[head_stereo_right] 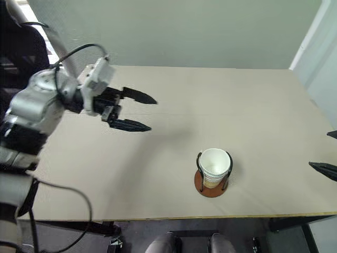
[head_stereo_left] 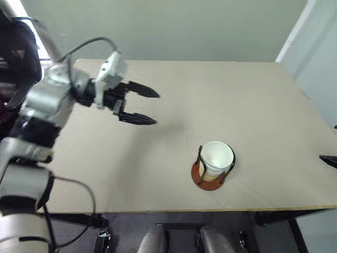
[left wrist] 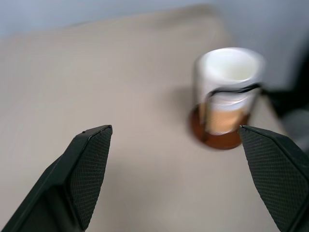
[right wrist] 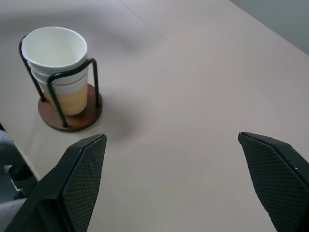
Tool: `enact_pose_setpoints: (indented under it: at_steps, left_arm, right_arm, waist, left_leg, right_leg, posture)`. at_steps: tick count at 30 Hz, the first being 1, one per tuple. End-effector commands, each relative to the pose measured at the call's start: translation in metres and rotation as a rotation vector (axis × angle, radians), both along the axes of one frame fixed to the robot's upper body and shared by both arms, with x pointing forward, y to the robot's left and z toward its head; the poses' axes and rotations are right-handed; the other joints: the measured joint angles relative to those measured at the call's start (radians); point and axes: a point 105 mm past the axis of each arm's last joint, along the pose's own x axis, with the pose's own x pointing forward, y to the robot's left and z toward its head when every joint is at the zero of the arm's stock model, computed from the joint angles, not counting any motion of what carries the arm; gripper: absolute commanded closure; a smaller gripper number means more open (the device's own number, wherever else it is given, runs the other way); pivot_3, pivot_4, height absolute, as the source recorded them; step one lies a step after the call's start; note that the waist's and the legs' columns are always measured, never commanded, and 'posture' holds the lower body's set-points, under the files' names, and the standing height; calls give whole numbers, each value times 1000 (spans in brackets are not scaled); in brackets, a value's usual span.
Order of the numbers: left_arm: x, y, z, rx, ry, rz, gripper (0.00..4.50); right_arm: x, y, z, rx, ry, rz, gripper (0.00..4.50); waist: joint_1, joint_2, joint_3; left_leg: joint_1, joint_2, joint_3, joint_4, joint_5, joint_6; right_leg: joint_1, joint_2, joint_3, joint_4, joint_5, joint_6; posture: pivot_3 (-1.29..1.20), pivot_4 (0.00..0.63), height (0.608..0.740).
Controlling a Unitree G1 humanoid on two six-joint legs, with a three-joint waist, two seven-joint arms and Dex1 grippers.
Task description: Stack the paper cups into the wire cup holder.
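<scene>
cups: paper cups point(right wrist: 57, 63) nested inside wire cup holder point(right wrist: 70, 118)
left gripper point(head_stereo_left: 141, 107): released, empty, above table point(head_stereo_left: 253, 105)
right gripper point(right wrist: 174, 179): released too

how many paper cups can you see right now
3, judging by the rims: the paper cups sit nested in one stack inside the wire cup holder near the table's front edge; more could hide inside.

Nested paper cups point(head_stereo_left: 217, 157) standing upright inside the wire cup holder point(head_stereo_left: 211, 176), on the tabletop point(head_stereo_left: 253, 100) near its front edge, right of centre. Left claw point(head_stereo_left: 145, 107) hovering above the tabletop, well apart, behind and left of the holder. Right claw point(head_stereo_right: 328, 153) at the right edge.
</scene>
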Motion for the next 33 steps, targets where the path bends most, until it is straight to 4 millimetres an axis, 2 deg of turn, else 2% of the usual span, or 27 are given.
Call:
enact_pose_setpoints:
  at_steps: [1, 3, 5, 9, 11, 14, 19, 24, 33]
  left_arm:
    - [-5, 32, 5, -67, -56, 235, 30]
    - [-12, 55, -7, -95, -39, 368, 30]
    - [-23, 68, -18, -91, -15, 440, 30]
    - [-41, 74, -18, -104, -6, 482, 30]
    - [-50, 76, -13, -115, -4, 487, 30]
    - [-67, 83, -7, -102, -7, 486, 30]
    - [-83, 83, -2, -93, -18, 495, 30]
    - [-93, 83, -4, -75, -26, 508, 30]
    - [-96, 88, -1, -62, -34, 548, 30]
  right_arm:
    - [11, -2, 12, -31, -53, 25, 0]
    - [20, -6, 16, -47, -75, 24, 0]
    - [30, -12, 26, -58, -121, 11, 0]
    - [42, -17, 40, -81, -158, 29, 0]
    - [48, -15, 43, -96, -162, 57, 0]
    - [59, -1, 42, -104, -149, 139, 0]
    - [73, 18, 43, -101, -158, 240, 0]
    - [82, 24, 42, -104, -157, 279, 0]
    - [94, 30, 40, -93, -161, 311, 0]
  waist:
    - [3, 1, 0]
    - [0, 0, 0]
    - [-3, -1, 0]
    - [3, -2, 1]
    - [2, -2, 1]
    - [-4, -3, 1]
    - [-16, -3, 1]
    - [-17, -3, 1]
    - [-16, -3, 1]
  left_leg:
    - [0, 0, 1, 0, 0, 0]
    - [1, -1, 1, -1, 0, 0]
    - [1, -1, 1, -1, 0, 0]
    - [1, -1, 1, -3, 0, 0]
    - [2, 0, 1, -5, -4, 7]
    - [6, -1, 1, -10, -2, 4]
    - [13, 1, 1, -18, 4, -2]
    - [14, 3, 1, -20, 5, -3]
    - [14, 3, 1, -26, 4, -5]
  right_leg:
    - [1, 0, 0, 0, 0, 0]
    - [1, 0, 0, 0, -1, -2]
    - [1, 0, 0, 1, -2, -4]
    - [-1, 0, 0, 2, -5, -14]
    - [-1, 0, 0, 3, -3, -17]
    - [-2, 0, 0, 2, 0, -23]
    - [-1, 1, 0, 4, 3, -28]
    - [-1, 2, 1, 4, 5, -30]
    - [-4, 2, 1, 3, 5, -32]
  posture:
    - [0, 150, 740]
    - [0, 150, 740]
    - [0, 150, 740]
    - [0, 150, 740]
    - [0, 150, 740]
    - [0, 150, 740]
    - [0, 150, 740]
    - [0, 150, 740]
    - [0, 150, 740]
